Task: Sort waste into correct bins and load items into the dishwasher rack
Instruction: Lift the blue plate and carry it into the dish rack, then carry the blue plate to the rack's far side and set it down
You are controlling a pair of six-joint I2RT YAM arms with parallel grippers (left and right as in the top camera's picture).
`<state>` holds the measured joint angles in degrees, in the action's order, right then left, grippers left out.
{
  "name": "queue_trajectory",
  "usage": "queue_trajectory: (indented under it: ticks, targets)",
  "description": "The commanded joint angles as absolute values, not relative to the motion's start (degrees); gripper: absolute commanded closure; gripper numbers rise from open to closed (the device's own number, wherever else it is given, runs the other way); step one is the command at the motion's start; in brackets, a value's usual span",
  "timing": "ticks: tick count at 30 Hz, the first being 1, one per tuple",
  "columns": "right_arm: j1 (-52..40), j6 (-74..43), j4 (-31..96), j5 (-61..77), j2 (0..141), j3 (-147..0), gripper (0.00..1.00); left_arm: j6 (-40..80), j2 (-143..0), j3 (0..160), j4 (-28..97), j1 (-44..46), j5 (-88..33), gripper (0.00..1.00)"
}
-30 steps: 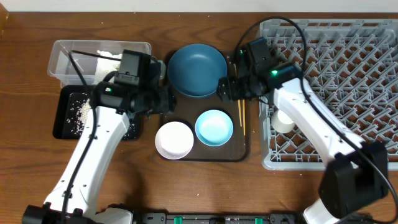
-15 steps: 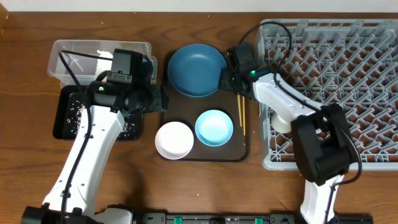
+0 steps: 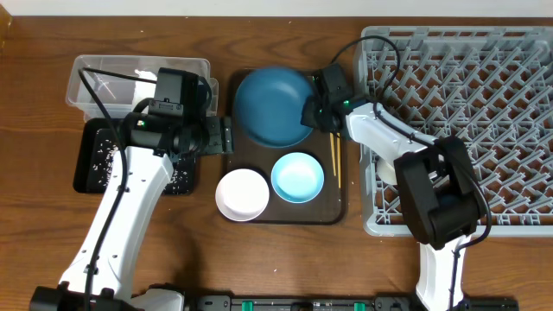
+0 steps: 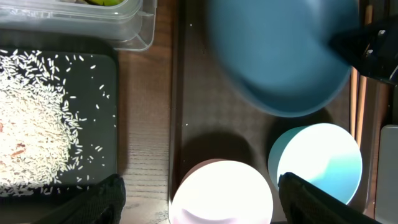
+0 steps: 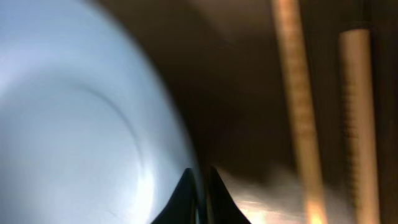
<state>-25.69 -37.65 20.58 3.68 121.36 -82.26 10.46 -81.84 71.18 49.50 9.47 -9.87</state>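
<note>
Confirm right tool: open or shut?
Shut on the dish. In the wrist view the right tool's tips pinch the dish rim with almost no gap; overhead it sits at the dish's right edge.

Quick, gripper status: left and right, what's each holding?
Left gripper: open, holding nothing.
Right gripper: closed on the rim of the large dark-blue round dish.

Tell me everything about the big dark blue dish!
The dark-blue dish is big, round and shallow. It looks smooth and plain, like glazed ceramic or plastic, and has nothing in it. It sits at the back of the brown tray, behind the light-blue bowl and the white bowl. The right gripper has its fingers shut on the right rim. Its shadow suggests it may be tipped up slightly, but I can't be sure.
</note>
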Motion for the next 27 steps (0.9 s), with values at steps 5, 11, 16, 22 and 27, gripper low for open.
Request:
queue_trajectory:
  ticks: [5, 11, 16, 22, 27]
  targets:
    - [-26.5, -37.5, 22.9, 3.3, 122.1, -83.8, 0.99, 10.2, -81.2, 72.1, 49.6, 9.3, -8.9, 0.14]
    - [-22.9, -33.5, 28.3, 3.1, 116.7, -88.1, 0.99, 10.2, -81.2, 72.1, 49.6, 9.3, -8.9, 0.13]
    - [-17.1, -30.9, 33.2, -5.7, 107.6, -91.0, 0.99, 10.2, -81.2, 72.1, 49.6, 9.3, -8.9, 0.13]
    - [-10.2, -26.2, 36.3, -32.1, 98.8, -91.0, 0.99, 10.2, -81.2, 72.1, 49.7, 9.3, -8.9, 0.12]
    - [-4.8, -18.8, 34.2, -56.4, 97.0, -91.0, 0.99, 10.2, -81.2, 72.1, 49.6, 9.3, -8.9, 0.12]
